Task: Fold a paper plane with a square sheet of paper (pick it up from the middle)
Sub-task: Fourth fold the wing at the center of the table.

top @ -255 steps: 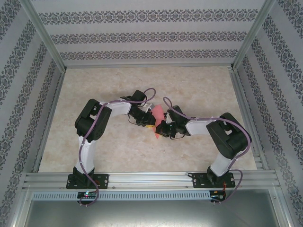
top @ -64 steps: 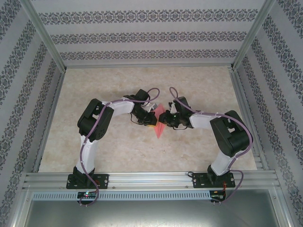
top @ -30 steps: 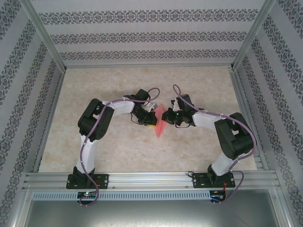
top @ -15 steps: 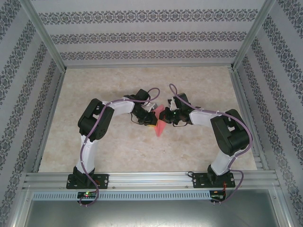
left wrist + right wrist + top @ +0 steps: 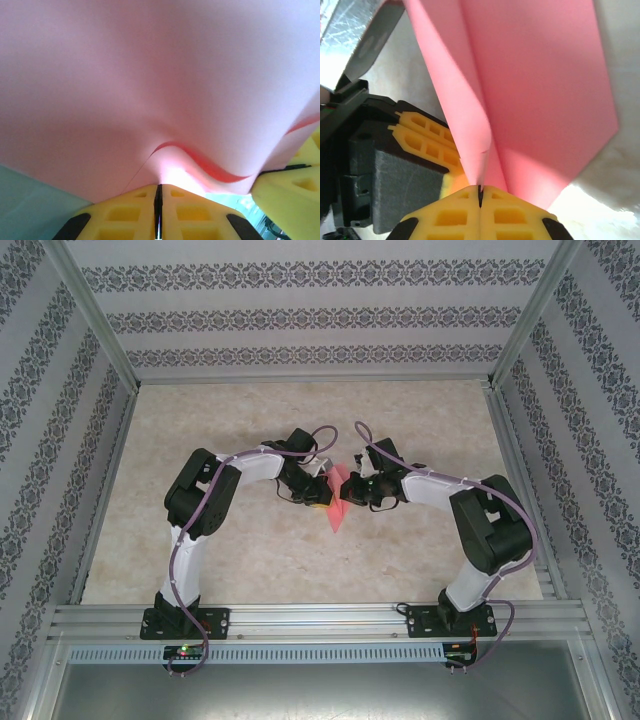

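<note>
Pinching the thin pink-red folded paper sheet (image 5: 336, 506) from left and right, the left gripper (image 5: 157, 192) and right gripper (image 5: 480, 192) each sit clamped on it, mid marbled beige tabletop (image 5: 250, 560), its tip pointing near.

A beige, marbled tabletop (image 5: 200, 430) is bounded at its near edge by aluminium rails (image 5: 310, 618). Walls (image 5: 310, 315) papered in white with dark floral bands close off the far, left and right sides. The light is soft and even.

Free room across table (image 5: 230, 560); left tool (image 5: 158, 194), right tool (image 5: 479, 192) crowd paper plane (image 5: 535, 90).
</note>
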`<state>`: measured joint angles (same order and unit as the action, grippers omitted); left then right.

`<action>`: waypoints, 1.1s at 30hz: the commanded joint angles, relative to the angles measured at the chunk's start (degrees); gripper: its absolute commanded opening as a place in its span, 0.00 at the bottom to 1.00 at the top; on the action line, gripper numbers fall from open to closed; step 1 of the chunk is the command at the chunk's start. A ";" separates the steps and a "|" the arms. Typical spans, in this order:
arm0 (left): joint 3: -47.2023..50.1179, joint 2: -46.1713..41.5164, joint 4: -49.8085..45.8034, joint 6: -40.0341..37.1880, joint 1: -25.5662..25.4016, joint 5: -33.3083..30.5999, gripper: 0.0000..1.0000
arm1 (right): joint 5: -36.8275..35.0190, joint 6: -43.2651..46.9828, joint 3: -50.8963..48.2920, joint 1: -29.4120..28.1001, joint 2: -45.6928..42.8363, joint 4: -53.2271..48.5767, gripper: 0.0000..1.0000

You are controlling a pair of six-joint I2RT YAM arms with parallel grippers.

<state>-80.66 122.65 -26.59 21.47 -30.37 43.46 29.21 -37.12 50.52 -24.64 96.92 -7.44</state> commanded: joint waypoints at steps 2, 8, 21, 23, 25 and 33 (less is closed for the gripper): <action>0.55 2.67 -1.53 0.60 -0.26 -4.44 0.13 | -2.94 2.91 1.32 -0.67 -0.84 -5.10 0.01; 0.37 2.50 -1.79 0.62 -0.26 -4.27 0.13 | -2.15 1.29 3.63 -1.20 1.45 -2.66 0.01; 0.35 2.01 -1.89 0.37 -0.06 -3.96 0.13 | -0.62 -1.91 4.58 -1.66 4.76 1.07 0.01; 0.42 1.84 -1.65 0.50 -0.05 -3.65 0.13 | -0.15 -2.81 4.49 -1.70 5.07 2.31 0.01; 0.58 1.75 -1.33 0.70 0.05 -3.41 0.13 | 0.28 -3.37 4.44 -1.81 5.50 3.28 0.01; 1.78 0.97 -0.05 1.30 0.39 -2.44 0.12 | 3.07 -6.08 3.10 -1.82 8.31 8.40 0.01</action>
<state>-80.60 122.65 -26.59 22.55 -30.11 43.75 30.11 -41.39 54.24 -25.63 102.83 -3.55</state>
